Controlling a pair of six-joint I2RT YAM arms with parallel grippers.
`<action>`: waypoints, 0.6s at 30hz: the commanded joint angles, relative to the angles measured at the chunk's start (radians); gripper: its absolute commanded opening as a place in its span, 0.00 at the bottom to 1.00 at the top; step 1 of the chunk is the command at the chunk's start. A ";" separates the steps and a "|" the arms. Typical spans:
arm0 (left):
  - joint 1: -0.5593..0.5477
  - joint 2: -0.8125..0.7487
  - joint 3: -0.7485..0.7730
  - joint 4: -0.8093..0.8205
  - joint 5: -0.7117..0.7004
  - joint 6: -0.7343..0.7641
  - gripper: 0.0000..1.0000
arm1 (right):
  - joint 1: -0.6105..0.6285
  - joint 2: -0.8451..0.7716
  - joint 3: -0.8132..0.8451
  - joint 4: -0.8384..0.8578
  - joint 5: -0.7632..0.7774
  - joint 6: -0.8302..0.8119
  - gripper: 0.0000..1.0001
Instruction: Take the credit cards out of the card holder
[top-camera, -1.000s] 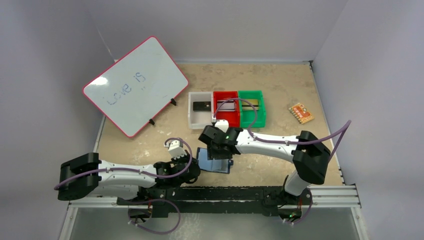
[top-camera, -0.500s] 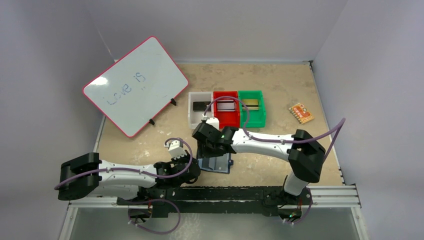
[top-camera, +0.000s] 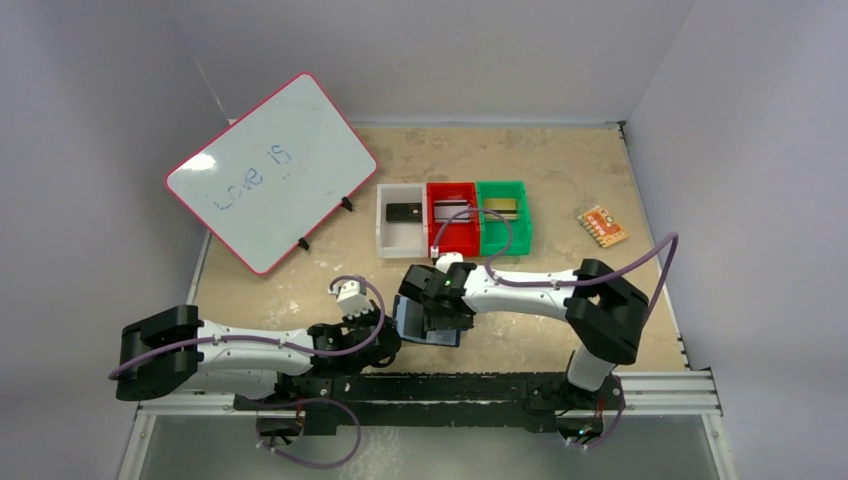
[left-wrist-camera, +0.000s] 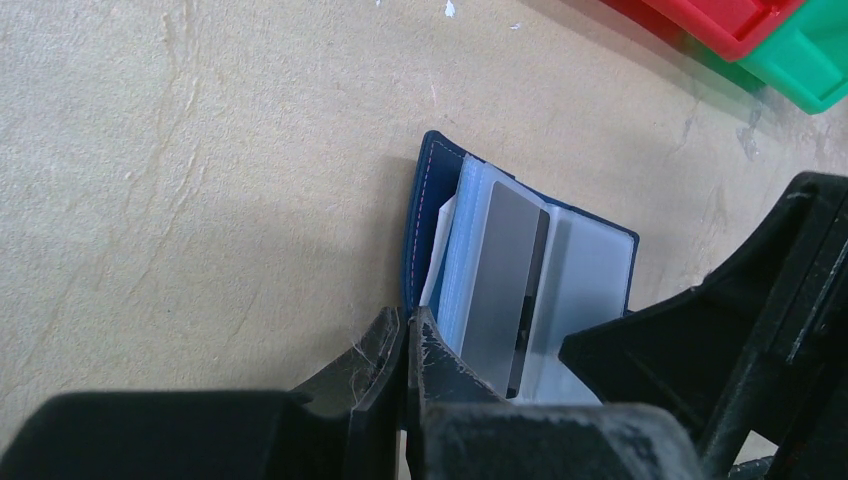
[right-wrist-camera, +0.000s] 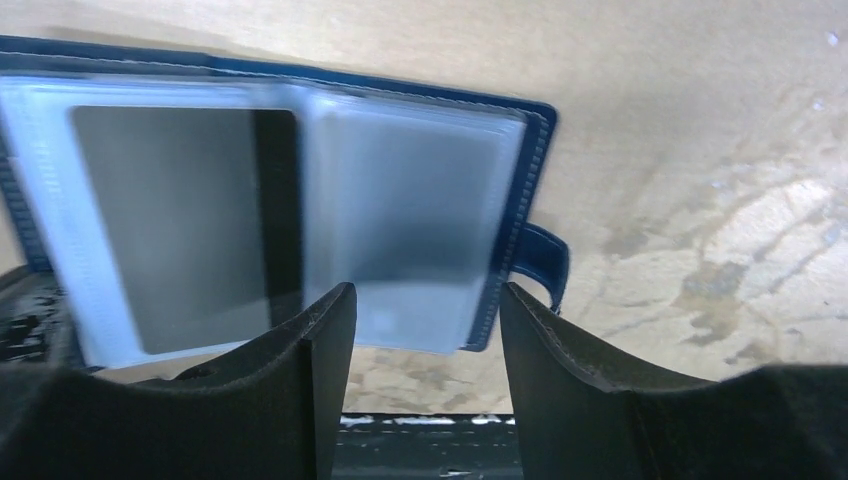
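**Left pincer (left-wrist-camera: 408, 335) clamps the holder (left-wrist-camera: 590, 265); right one poised over it**

Left pincer is closed tight on the holder's left cover at its near edge, as best we can judge from its wrist view. That cover stands tilted up off the table (top-camera: 560, 170). The holder lies open between the two arms, close to the front rail (top-camera: 450, 385), with its pale sleeves facing up. A grey card (left-wrist-camera: 505, 285) sits in the left sleeve. The right sleeve looks empty, though the right wrist view is blurred. Right pincer (right-wrist-camera: 425, 300) hangs just above the holder with its jaws partway apart, straddling the right sleeve and touching nothing we can see.

We judge the step in hand to be drawing out that grey card. Next we would shift the right pincer left over the card's free edge and close on the card alone, not the sleeve. Then we would slide it out while the left holds firm. Which side the sleeve opens on we cannot tell.

For room, the board (top-camera: 270, 170) stands well off to the left. The bins (top-camera: 460, 240) lie beyond the holder, each with a flat thing inside. Bare table opens to the right. The rail is near, so we would pull away from it.
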 joint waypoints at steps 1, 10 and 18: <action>-0.008 -0.010 0.024 -0.002 -0.019 -0.006 0.00 | -0.001 -0.066 -0.038 -0.084 0.072 0.088 0.57; -0.008 -0.047 0.077 -0.126 -0.055 0.026 0.30 | -0.008 -0.322 -0.103 0.157 0.077 0.018 0.57; -0.009 -0.127 0.136 -0.231 -0.117 0.070 0.45 | -0.012 -0.510 -0.347 0.570 0.030 -0.063 0.58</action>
